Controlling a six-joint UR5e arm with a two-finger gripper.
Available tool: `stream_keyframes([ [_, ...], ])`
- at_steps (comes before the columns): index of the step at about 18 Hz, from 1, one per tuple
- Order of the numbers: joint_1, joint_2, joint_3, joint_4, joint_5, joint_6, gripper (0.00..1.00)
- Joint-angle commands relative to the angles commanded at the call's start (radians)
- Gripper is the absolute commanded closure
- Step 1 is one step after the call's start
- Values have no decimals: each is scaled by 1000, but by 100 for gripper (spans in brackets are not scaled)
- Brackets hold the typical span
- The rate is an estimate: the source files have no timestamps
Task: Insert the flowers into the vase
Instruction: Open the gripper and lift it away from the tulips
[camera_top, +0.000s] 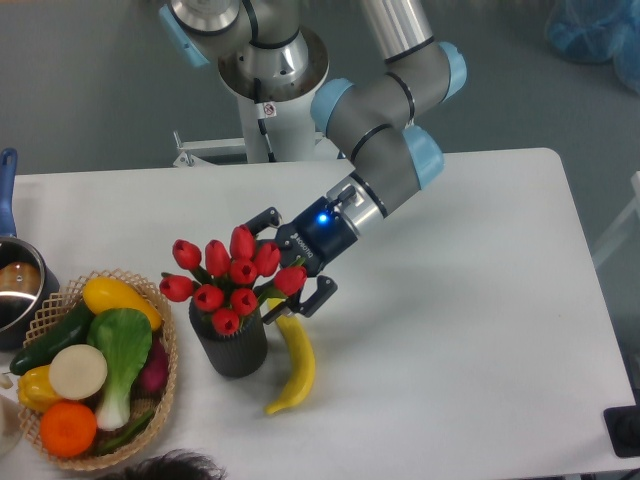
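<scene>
Ten or so red buds make up the flowers (228, 278), and the bunch stands with its stems down in the vase (232, 345), directly in front of the claw (292, 268). The claw's two dark fingers (318, 296) stand spread on either side of the bunch's near edge, and I cannot make out any contact with a bud or stem, so it looks released. The vase sits on the bench (470, 320) just below and ahead of the claw, with a banana (295, 366) lying just beside it, under the claw's lower finger. A basket (172, 362) of produce lies beyond the vase, on the side away from the claw.

By their look the flowers are light and springy: soft buds, pliant leaves. The heads would squash or slip, so the bundled stems below them are the better hold. The thick-walled vase looks heavy enough to stand steady, though a sideways pull on the bunch could tip it.
</scene>
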Motion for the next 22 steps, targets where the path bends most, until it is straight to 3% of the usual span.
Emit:
stream_keyframes([
  [4, 51, 54, -3, -2, 100, -37, 0],
  [6, 72, 106, 3, -3, 274, -38, 0],
  [8, 97, 134, 38, -9, 461, -40, 0],
  [12, 147, 158, 121, -29, 540, -94, 0],
  [17, 187, 239, 167, -158, 790, 3, 0],
  [22, 259, 307, 158, -281, 855, 197, 0],
])
